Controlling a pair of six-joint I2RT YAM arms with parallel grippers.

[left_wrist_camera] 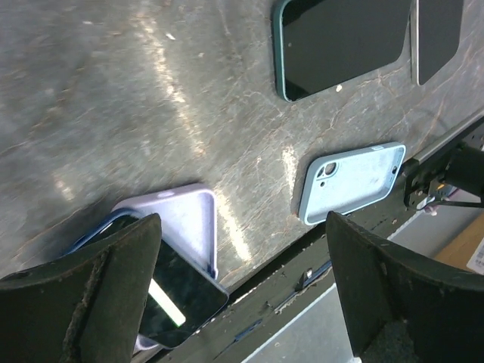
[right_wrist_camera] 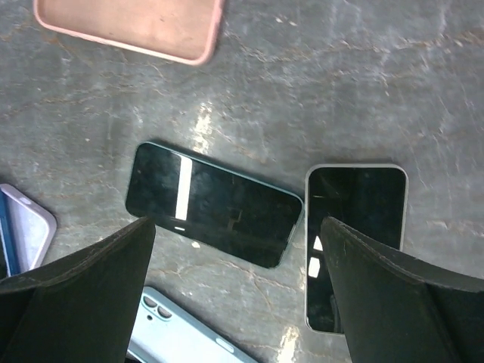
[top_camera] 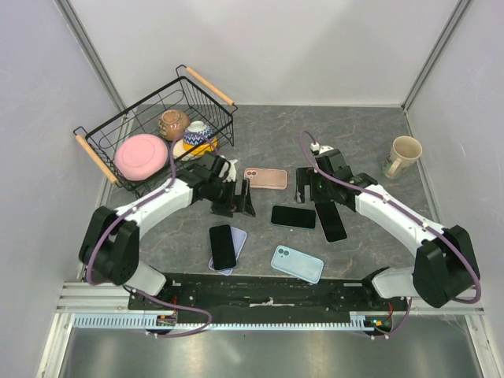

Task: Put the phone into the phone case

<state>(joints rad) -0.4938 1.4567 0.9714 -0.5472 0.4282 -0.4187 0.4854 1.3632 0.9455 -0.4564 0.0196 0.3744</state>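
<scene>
Two wide-open, empty claws, left claw (left_wrist_camera: 242,299) and right claw (right_wrist_camera: 238,291), hover over bench (top_camera: 362,142); black phone (top_camera: 293,216) lies flat mid-frame below pink phone case (top_camera: 265,179), likely stiff, slick, glass-fragile, so pinch long edges.

grey table (top_camera: 354,130) carries phones (top_camera: 293,216), cases (top_camera: 265,179), a mug (top_camera: 403,155), a wire basket (top_camera: 209,86).

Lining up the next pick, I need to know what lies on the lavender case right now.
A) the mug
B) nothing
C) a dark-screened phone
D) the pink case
C: the top view shows a dark-screened phone lying partly over the lavender case, offset to one side rather than seated in it.
</scene>
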